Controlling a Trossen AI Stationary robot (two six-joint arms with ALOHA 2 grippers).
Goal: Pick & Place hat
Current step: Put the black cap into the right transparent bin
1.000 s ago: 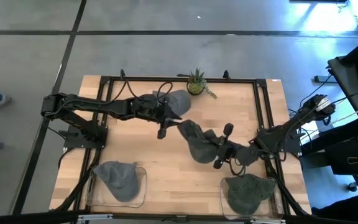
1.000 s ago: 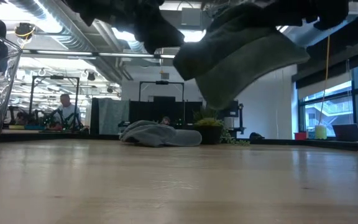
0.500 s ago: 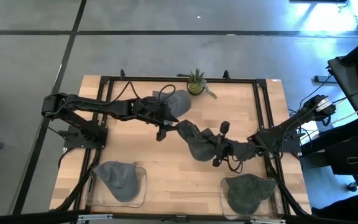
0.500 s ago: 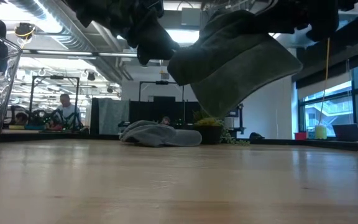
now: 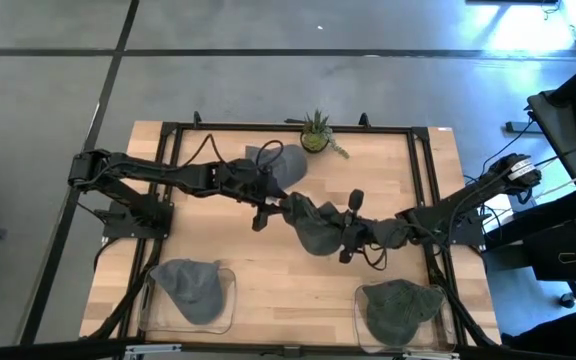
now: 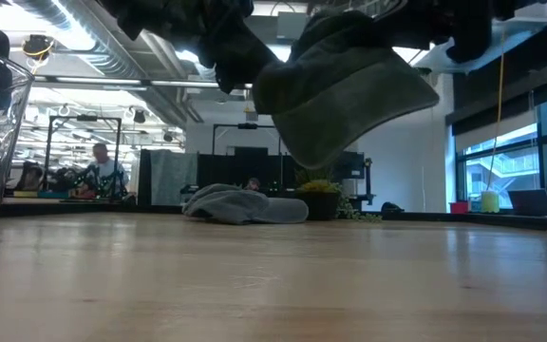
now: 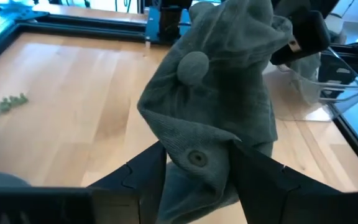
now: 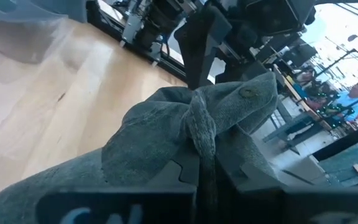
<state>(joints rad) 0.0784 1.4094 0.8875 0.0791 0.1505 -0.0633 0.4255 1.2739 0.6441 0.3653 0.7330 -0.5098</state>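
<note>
A grey-green hat (image 5: 313, 226) hangs in the air over the middle of the table, high above the tabletop in the low view (image 6: 349, 90). My left gripper (image 5: 280, 206) reaches in from the table's left and is closing on the hat's left end. My right gripper (image 5: 341, 232) comes from the right and is shut on its right end. The left wrist view shows the crown's top button (image 7: 193, 65) and an eyelet (image 7: 196, 157). My left gripper has a bunched part of the hat's crown by the eyelet (image 7: 197, 163) between its two open fingers, coming level from the table's left. The hat is lifted clear. My right gripper pinches a raised fold of the crown (image 8: 202, 140) between its two fingers, coming about level from the table's right. The cloth bunches up ahead of the fingers, clear of the table.
A second grey hat (image 5: 280, 160) lies on the table near the far edge beside a small potted plant (image 5: 316, 132). A clear bin at the near left holds a grey hat (image 5: 193, 287); another at the near right holds a green hat (image 5: 398, 305).
My right gripper has moved toward the table's left and a little toward the far edge, carrying the hat with it. The hat stays lifted and has bunched up more between the two grippers. My right gripper has kept its hold.
</note>
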